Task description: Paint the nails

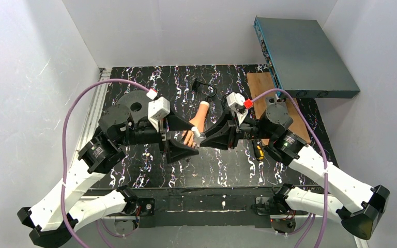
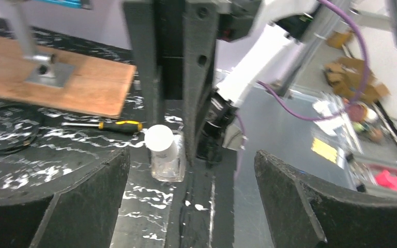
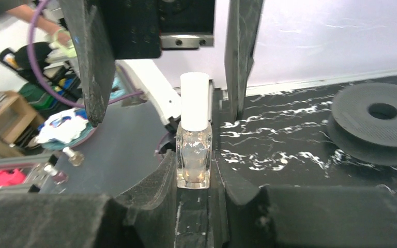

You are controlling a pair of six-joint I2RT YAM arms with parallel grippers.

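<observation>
Left claw (image 2: pixel 192 160) gapes, bottle (image 2: pixel 164 155) at its twelve o'clock, cap toward it, clamped in right claw (image 3: pixel 193 173); hand (image 1: pixel 201 111) lies just beside.

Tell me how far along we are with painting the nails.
Done: the right gripper is shut on the polish bottle. In hand: the left gripper stands open facing its white cap, not touching; the cap is on. Left: uncap and paint; the mannequin hand lies by the grippers, its nails too small to judge.
</observation>
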